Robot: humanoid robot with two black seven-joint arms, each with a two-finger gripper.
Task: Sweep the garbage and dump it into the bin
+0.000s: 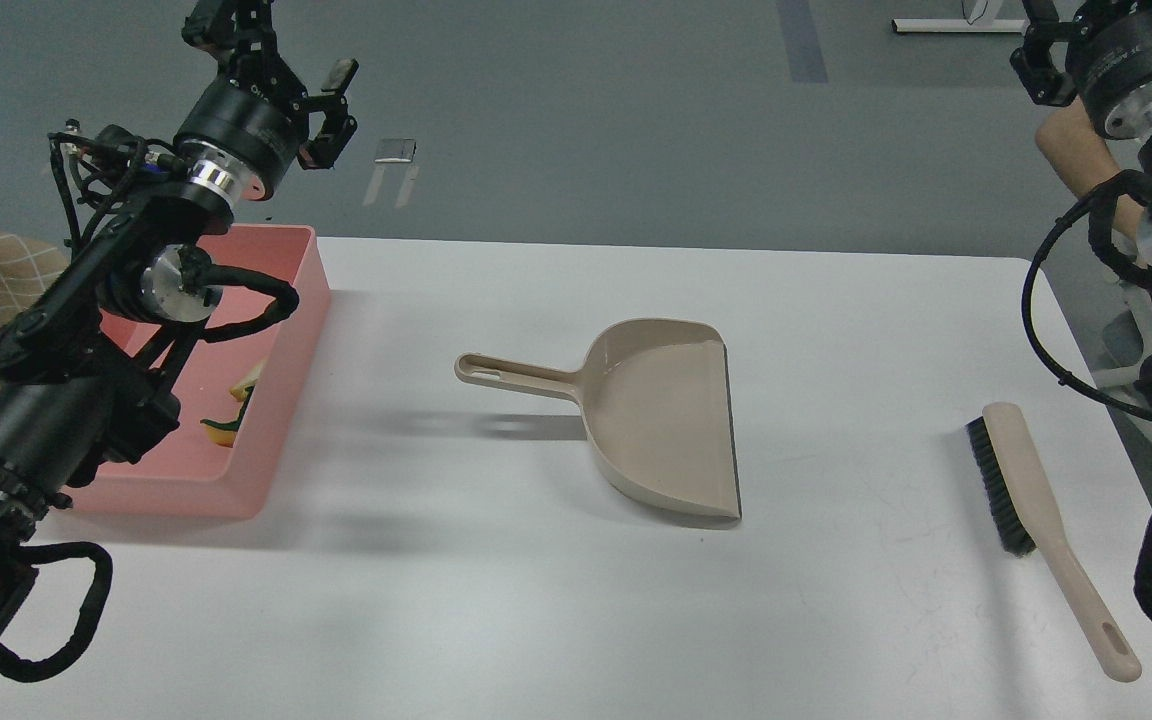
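Overhead, the left claw (321,110) hangs open and empty above the pink bin (276,420) — scraps (236,410) already lie inside. Right claw is cut off, unreadable. Dustpan (661,420) and brush (1021,480) rest on the table (536,600) — job looks nearly done.

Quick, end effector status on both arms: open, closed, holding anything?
Left end effector: open, empty, raised behind the pink bin.
Right end effector: mostly cut off, cannot tell.
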